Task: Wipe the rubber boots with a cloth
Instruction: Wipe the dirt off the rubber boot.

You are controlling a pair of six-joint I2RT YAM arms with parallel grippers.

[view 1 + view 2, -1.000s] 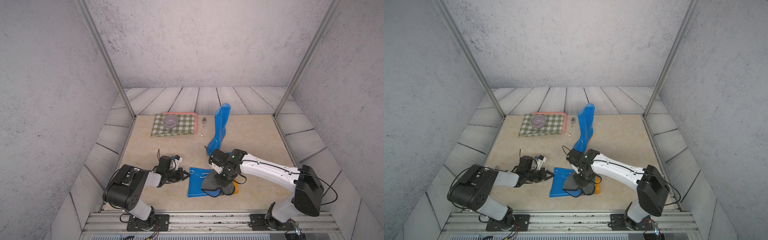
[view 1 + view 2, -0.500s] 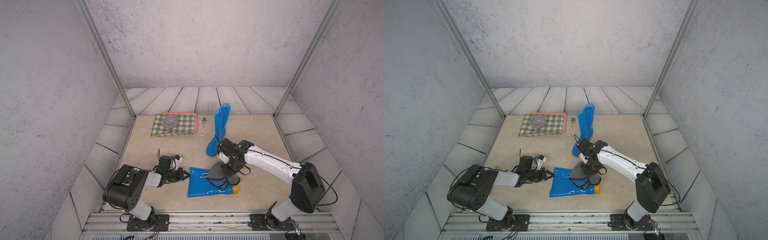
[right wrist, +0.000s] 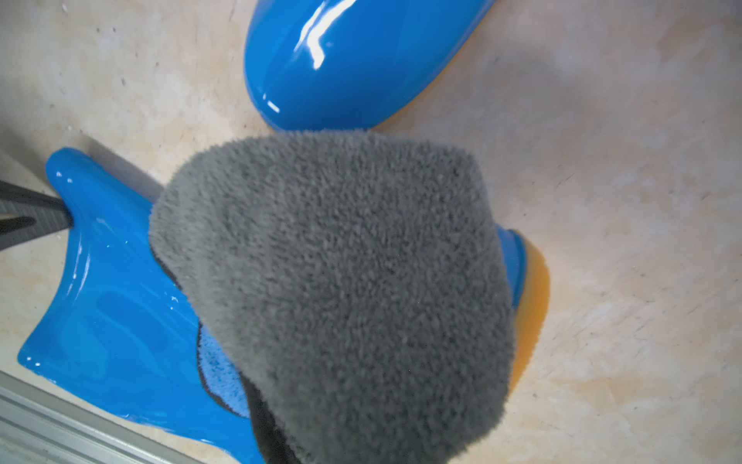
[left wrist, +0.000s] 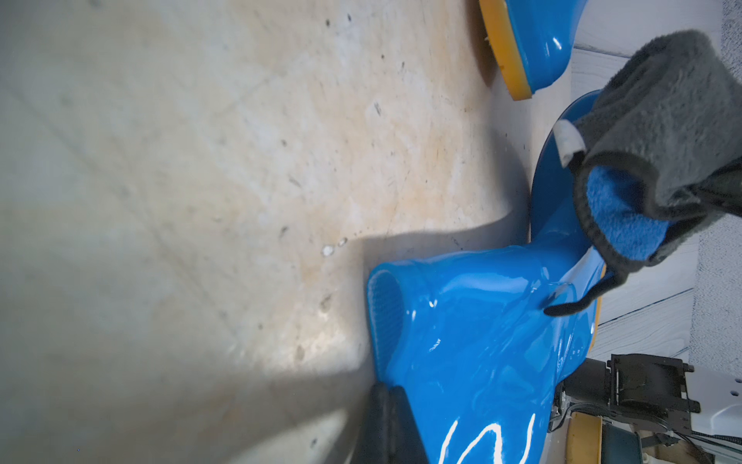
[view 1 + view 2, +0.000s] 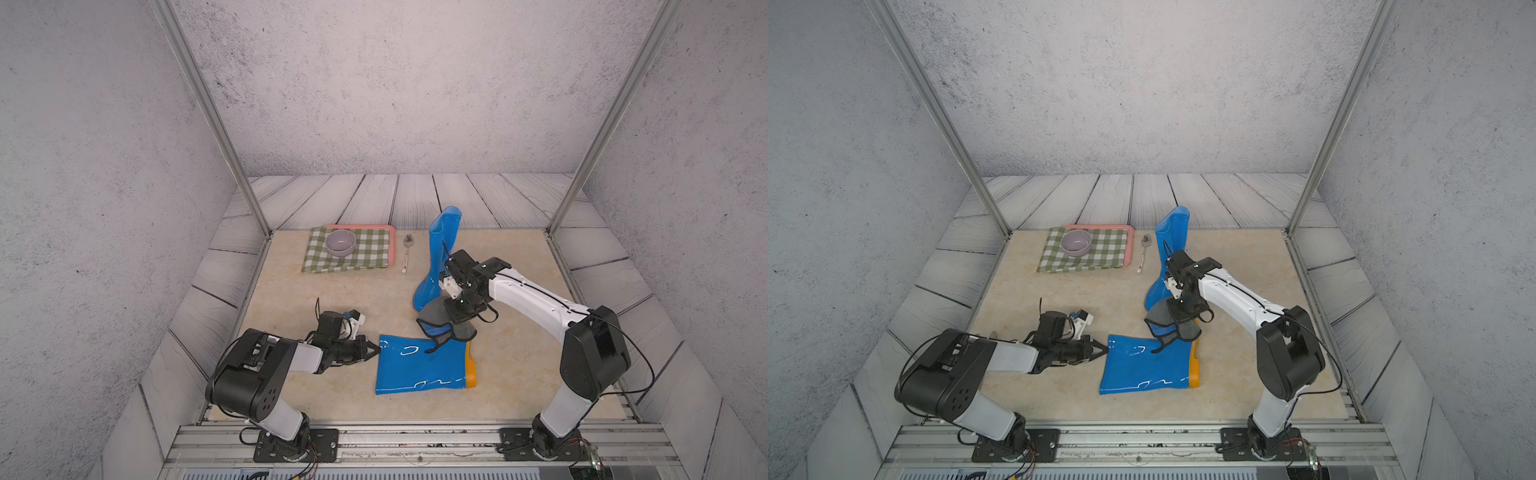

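One of the rubber boots (image 5: 441, 257) stands upright at the back middle. The other boot (image 5: 419, 368) lies flat near the front, its yellow-orange sole (image 5: 470, 368) to the right. My left gripper (image 5: 377, 348) is shut on the top rim of the lying boot (image 4: 461, 341), fingers (image 4: 385, 422) together at the rim's corner. My right gripper (image 5: 455, 318) is shut on the dark grey cloth (image 5: 438, 322), which hangs bunched between the upright boot's toe and the lying boot's foot. The cloth (image 3: 341, 289) hides the right fingers; its blue reverse (image 4: 618, 217) and black loop (image 4: 574, 307) droop onto the lying boot.
At the back left, a green-and-white checked cloth (image 5: 365, 253) lies on a pink tray (image 5: 361, 227) with a grey bowl (image 5: 340, 243) on it. A spoon (image 5: 407, 253) lies between the tray and the upright boot. Metal frame posts (image 5: 249, 208) stand at the back corners.
My right gripper has carried the cloth from over the lying boot's foot back and up toward the upright boot's toe. The left arm and both boots have stayed still.
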